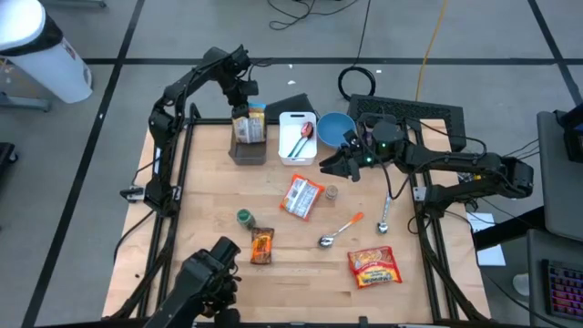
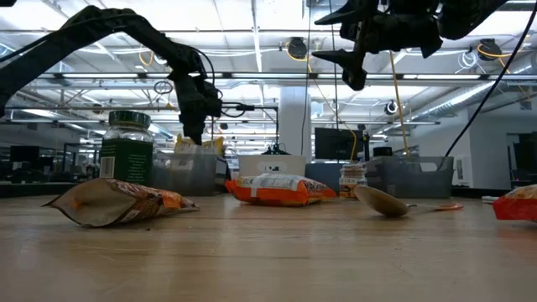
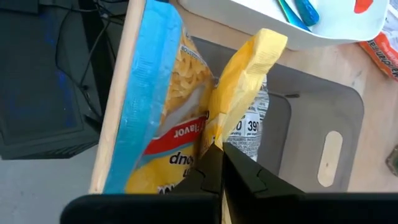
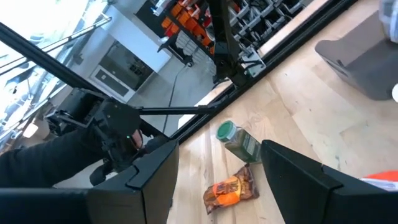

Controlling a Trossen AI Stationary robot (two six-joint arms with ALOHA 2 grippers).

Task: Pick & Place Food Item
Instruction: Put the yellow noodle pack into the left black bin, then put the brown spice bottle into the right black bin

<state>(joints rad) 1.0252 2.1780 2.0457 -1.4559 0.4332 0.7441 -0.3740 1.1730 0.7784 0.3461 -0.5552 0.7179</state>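
Observation:
My left gripper is at the table's far left, over a grey bin, and is shut on a yellow food packet. A blue-edged noodle packet stands in the bin beside it. My right gripper hangs open above the table's middle right, holding nothing; it shows high up in the low view. A red-and-white packet, an orange packet and a red packet lie flat on the table. My left gripper pinches the yellow packet's near edge between its two shut fingers. The fingers come from above, slanting steeply down. The packet hangs below them into the grey bin, next to the blue-edged packet; whether its lower end rests on the bin floor I cannot tell.
A white tray with utensils stands right of the bin, a blue bowl beyond it. A green-lidded jar, a small jar and two spoons lie on the table.

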